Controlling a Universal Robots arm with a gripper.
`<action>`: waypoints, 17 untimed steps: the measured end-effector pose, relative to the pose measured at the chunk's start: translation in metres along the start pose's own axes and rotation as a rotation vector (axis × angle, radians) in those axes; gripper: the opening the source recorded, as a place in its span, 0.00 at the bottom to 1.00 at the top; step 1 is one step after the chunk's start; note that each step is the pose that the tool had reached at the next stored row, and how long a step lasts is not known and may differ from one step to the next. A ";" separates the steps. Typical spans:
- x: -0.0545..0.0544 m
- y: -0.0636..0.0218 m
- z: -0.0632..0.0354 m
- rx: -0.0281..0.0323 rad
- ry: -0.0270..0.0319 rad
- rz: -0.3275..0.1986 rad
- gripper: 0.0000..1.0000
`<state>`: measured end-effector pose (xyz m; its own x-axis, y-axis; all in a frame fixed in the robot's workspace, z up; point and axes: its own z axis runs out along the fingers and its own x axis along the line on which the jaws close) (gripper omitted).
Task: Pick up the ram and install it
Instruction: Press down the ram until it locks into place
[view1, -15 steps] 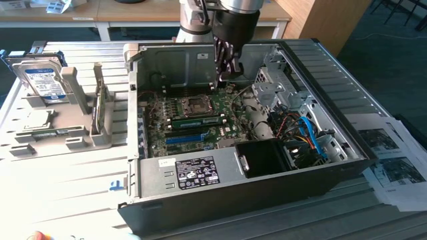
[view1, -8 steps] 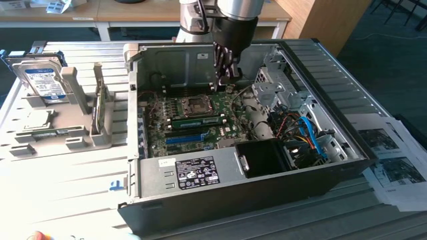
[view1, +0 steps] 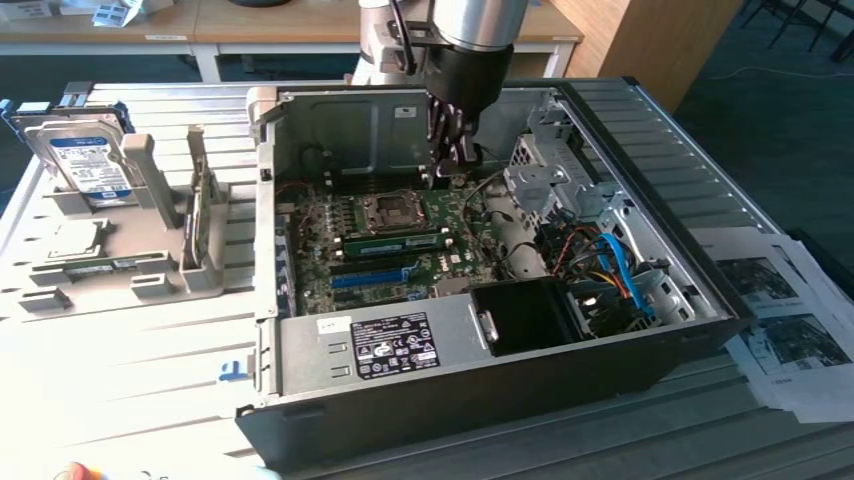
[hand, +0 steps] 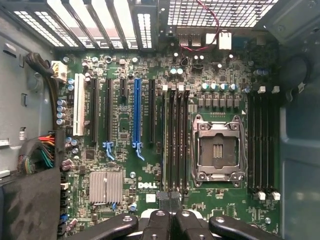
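I see the arm reaching straight down into the open grey metal computer case, its pincer clenched and empty above the green motherboard. The ram, a long flat green circuit-board stick, sits edge-up in a slot beside the square metal processor socket, its long axis running across the board toward the exterior view's right. The case lies on a slatted grey worktop.
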<state>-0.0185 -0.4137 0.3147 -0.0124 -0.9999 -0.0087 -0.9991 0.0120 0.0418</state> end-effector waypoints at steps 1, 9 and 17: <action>0.000 0.0000 -0.0001 -0.0001 0.0002 0.000 0.10; 0.000 -0.0036 -0.0001 0.0000 0.0000 0.000 0.10; 0.000 -0.0072 -0.0003 0.0000 0.0001 0.000 0.10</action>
<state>-0.0113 -0.4137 0.3147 -0.0125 -0.9999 -0.0086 -0.9991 0.0121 0.0418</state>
